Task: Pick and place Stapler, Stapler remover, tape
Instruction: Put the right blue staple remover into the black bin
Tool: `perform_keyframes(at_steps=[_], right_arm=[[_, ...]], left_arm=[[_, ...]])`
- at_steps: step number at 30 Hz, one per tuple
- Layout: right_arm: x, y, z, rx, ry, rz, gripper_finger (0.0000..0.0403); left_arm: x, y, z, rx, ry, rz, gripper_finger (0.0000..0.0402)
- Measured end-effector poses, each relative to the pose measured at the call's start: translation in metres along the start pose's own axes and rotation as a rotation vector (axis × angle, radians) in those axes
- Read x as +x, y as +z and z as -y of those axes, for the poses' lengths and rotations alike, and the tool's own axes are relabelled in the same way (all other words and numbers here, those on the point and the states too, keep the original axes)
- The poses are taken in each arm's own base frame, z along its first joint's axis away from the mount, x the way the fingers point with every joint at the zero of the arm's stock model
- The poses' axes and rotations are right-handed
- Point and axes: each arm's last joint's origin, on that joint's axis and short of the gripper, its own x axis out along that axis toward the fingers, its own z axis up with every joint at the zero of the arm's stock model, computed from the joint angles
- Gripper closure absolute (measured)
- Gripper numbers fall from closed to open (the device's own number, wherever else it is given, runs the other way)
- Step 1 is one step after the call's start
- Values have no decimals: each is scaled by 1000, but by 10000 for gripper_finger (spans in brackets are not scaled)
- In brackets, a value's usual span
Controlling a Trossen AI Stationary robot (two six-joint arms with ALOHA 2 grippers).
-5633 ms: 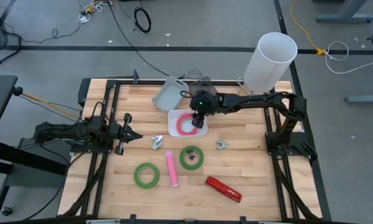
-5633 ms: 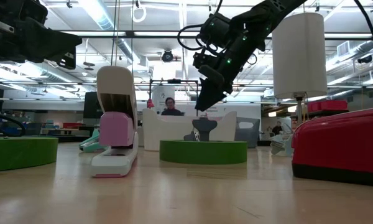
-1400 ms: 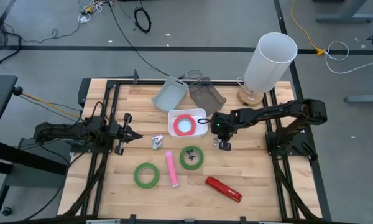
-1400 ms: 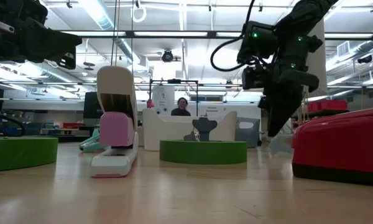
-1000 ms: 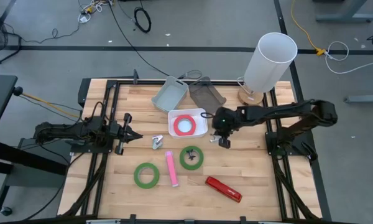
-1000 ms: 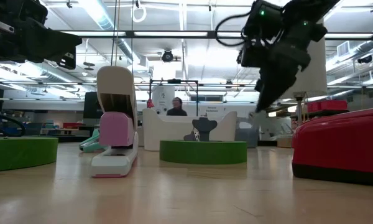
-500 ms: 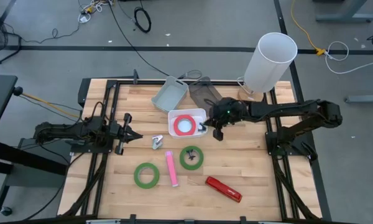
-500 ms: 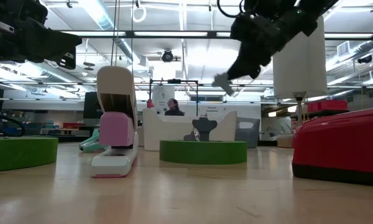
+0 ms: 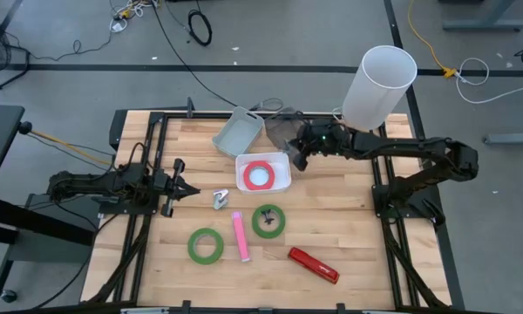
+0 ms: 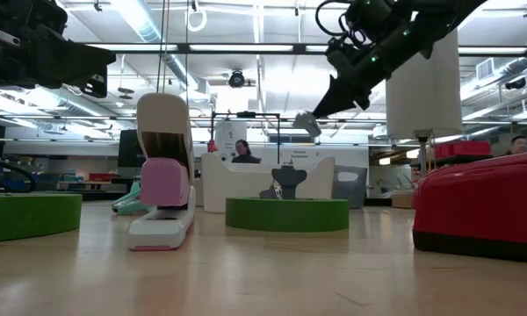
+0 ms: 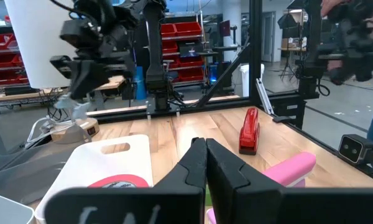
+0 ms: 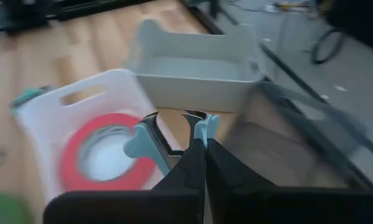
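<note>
The right hand [image 12: 198,134] grips a staple remover [image 12: 150,138] in the air, the white bin [image 9: 281,171] with red tape [image 9: 260,174] just beside it.

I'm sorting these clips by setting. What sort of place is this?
Probably a robotics lab or workshop: red parts bins on shelving, cables across the concrete floor, and a framed wooden table.

White cylinder [image 9: 379,87] upright at table's far right corner; cables [image 9: 200,26] on floor beyond.
</note>
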Motion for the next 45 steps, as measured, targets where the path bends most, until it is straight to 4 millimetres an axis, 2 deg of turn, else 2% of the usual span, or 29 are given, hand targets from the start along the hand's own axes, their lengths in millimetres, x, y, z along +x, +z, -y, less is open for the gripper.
perform_keyframes(at_steps=[9,31,40,45], right_arm=[[1,0,23,14,-111,-3,401],[1,-4,52,36,-248,-38,401],[6,-25,58,53,-255,-63,401],[9,-31,55,60,-179,-18,401]], left_arm=[[0,0,0,0,0,0,394],[0,0,0,0,0,0,394],[0,0,0,0,0,0,394],[0,0,0,0,0,0,394]])
